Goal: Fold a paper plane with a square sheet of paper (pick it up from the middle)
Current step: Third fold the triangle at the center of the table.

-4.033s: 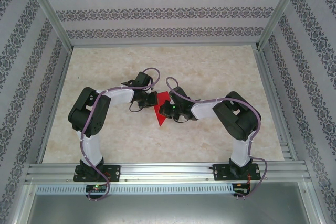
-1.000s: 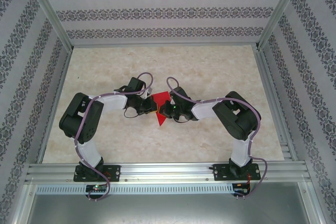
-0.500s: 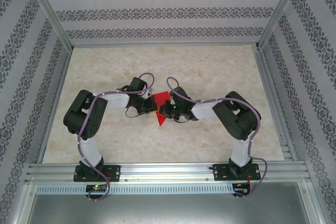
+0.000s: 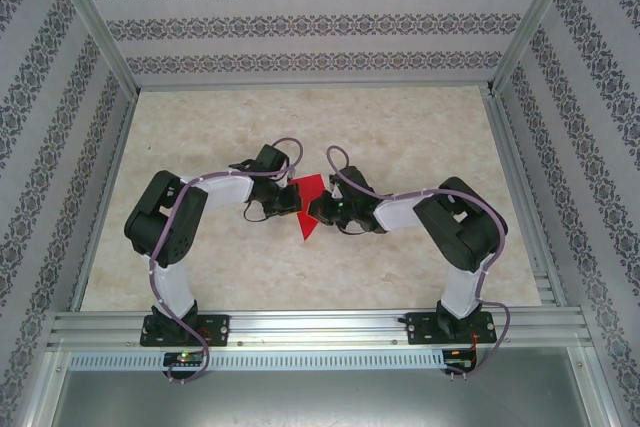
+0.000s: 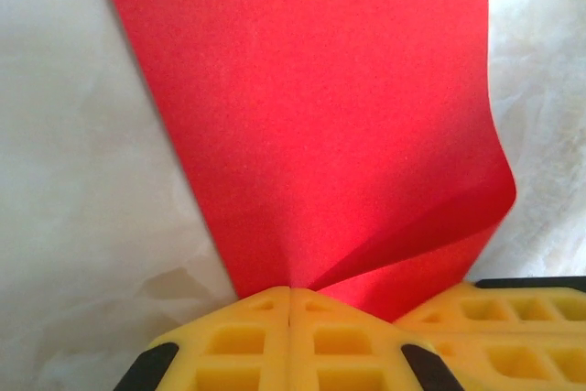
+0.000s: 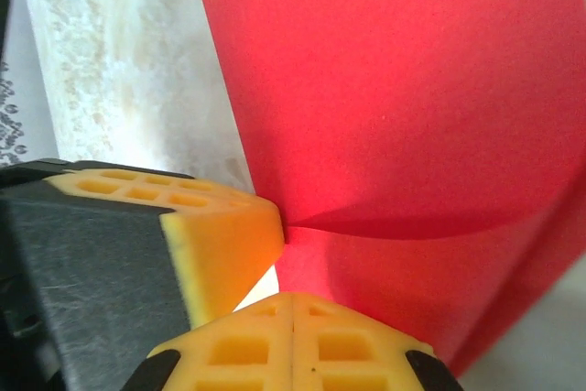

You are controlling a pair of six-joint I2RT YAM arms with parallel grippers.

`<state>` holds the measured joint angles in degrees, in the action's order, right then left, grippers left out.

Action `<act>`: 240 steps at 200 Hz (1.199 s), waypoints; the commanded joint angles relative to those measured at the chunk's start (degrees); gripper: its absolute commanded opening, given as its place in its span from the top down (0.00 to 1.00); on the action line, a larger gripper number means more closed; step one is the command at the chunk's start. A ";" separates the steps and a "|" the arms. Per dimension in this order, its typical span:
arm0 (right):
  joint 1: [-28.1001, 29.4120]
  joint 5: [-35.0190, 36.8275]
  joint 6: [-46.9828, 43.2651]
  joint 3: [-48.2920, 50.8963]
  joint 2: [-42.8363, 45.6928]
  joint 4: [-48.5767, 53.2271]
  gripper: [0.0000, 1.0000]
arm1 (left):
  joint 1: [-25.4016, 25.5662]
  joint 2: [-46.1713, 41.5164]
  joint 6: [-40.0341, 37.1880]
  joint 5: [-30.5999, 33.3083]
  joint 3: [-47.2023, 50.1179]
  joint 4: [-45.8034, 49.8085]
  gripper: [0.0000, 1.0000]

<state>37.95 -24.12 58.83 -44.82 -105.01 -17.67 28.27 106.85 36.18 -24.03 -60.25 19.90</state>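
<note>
The square sheet of paper [image 4: 305, 224] is bright red and sits mid-table, folded into a pointed shape. Close up, the paper [image 5: 320, 116] has a flap curling up on its right side. My left gripper [image 5: 290, 292] is shut, and the red sheet runs out from the seam between its yellow fingertips. My right gripper [image 6: 291, 298] is shut too, with the lower red flap [image 6: 412, 272] meeting its tip. The left gripper's yellow finger [image 6: 224, 235] touches the crease just above. From above, the left gripper [image 4: 289, 199] and right gripper [image 4: 317, 210] meet at the paper.
The marbled tabletop [image 4: 400, 137] stretches open behind and beside the paper. Aluminium frame posts and patterned walls [image 4: 320, 27] close in the back and sides. A metal rail [image 4: 320, 327] carries both arm bases at the near edge.
Over the last second the left arm's elbow lifted and its gripper edged slightly away from the bases. The right arm shifted a little. Both grippers stayed shut at the paper.
</note>
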 commanded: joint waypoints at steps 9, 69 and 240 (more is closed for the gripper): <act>-2.15 -0.40 -0.80 1.84 1.86 -1.73 1.00 | 0.63 3.04 -2.61 7.56 0.09 5.82 0.99; -3.52 1.34 -1.90 1.15 -0.56 2.76 1.00 | 1.24 4.23 -2.96 10.29 -1.50 7.97 1.00; -8.74 7.16 -4.04 -3.73 -1.36 15.06 1.00 | 2.09 6.89 -3.84 13.69 -2.65 10.54 1.00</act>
<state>30.24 -21.04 55.92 -47.27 -104.64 -6.74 30.15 108.73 33.80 -19.16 -65.06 26.55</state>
